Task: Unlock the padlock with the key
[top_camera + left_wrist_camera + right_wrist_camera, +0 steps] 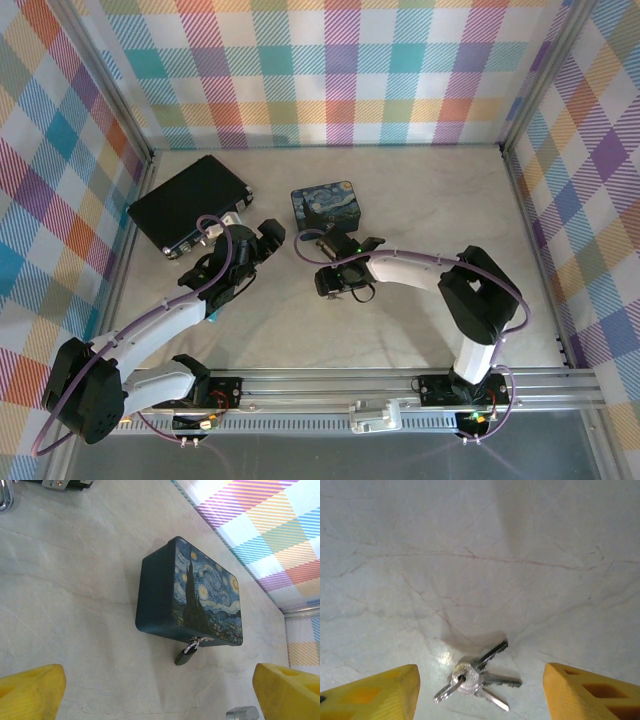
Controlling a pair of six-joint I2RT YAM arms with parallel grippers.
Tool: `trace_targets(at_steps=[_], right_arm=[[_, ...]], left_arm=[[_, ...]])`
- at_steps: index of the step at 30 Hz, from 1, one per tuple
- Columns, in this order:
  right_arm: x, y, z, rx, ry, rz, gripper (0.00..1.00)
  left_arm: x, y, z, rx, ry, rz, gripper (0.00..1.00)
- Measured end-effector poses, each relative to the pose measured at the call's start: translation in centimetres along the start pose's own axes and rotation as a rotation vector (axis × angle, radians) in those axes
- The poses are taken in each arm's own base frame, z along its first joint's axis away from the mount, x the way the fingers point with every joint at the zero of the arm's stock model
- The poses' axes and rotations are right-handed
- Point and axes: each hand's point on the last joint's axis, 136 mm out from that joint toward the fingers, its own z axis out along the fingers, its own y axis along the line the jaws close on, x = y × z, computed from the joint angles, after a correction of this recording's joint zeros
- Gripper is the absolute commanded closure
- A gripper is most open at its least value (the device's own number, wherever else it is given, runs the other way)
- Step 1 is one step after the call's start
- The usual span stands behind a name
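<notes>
Now, key [492,652] flat btwn spread right fingers [375,692], untouched

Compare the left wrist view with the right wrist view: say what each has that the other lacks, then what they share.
Left wrist view: the painted tin sits on the table, with the padlock hanging at its near edge. Right wrist view: a ring of keys lies flat between the fingers of the right gripper. Shared: the pale marbled table surface and yellow fingertips spread wide at the lower corners; the left gripper is open too.
</notes>
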Motion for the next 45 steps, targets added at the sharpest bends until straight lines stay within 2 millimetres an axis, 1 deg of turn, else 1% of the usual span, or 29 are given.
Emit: trace_targets(at_steps=[3,7,8,10,17,20,24,27,28,31,33,38,41,45], right_arm=[[-0.5,0.2,0.9,0.006,-0.002,0.010,0.36],[-0.2,0.4,2.0,0.006,0.012,0.006,0.39],[-0.3,0.5,2.0,0.008,0.012,0.006,0.40],[-0.5,1.4,2.1,-0.011,0.008,-0.003,0.41],[-0.3,4.4,2.5,-0.048,0.008,-0.049,0.43],[-0.1,4.9,2.5,-0.054,0.007,-0.062,0.42],[-0.2,4.7,2.3,-0.033,-0.006,-0.092,0.42],[-0.6,4.1,1.4,-0.006,-0.034,-0.132,0.43],[-0.6,3.9,1.0,-0.001,-0.043,-0.144,0.44],[-0.6,3.5,0.3,0.013,-0.059,-0.188,0.50],[-0.3,3.1,0.6,0.026,-0.052,-0.212,0.53],[1.9,1.5,1.6,0.062,0.007,-0.240,0.56],[2.2,1.2,1.7,0.070,0.018,-0.239,0.61],[2.3,1.0,1.8,0.082,0.018,-0.235,0.74]], left_arm=[[0.0,0.1,0.0,-0.006,0.001,0.004,0.04],[0.2,0.5,0.0,-0.021,0.005,0.008,0.04],[0.2,0.6,0.0,-0.025,0.004,0.009,0.04],[0.1,0.7,-0.1,-0.029,0.000,0.009,0.04],[-0.3,1.0,-0.4,-0.044,-0.018,0.011,0.04],[-0.6,1.0,-0.6,-0.046,-0.033,0.010,0.02],[-1.0,1.0,-1.0,-0.048,-0.049,0.012,0.01],[-1.1,1.2,-1.1,-0.054,-0.052,0.013,0.01],[-1.1,1.2,-1.1,-0.057,-0.053,0.014,0.01],[-1.1,1.4,-1.1,-0.062,-0.051,0.015,0.01],[-1.1,1.4,-1.1,-0.062,-0.051,0.015,0.01],[-1.4,1.6,-1.0,-0.069,-0.057,0.011,0.01],[-1.7,1.9,-1.0,-0.079,-0.066,0.005,0.01],[-2.2,2.4,-1.2,-0.093,-0.075,-0.003,0.01]])
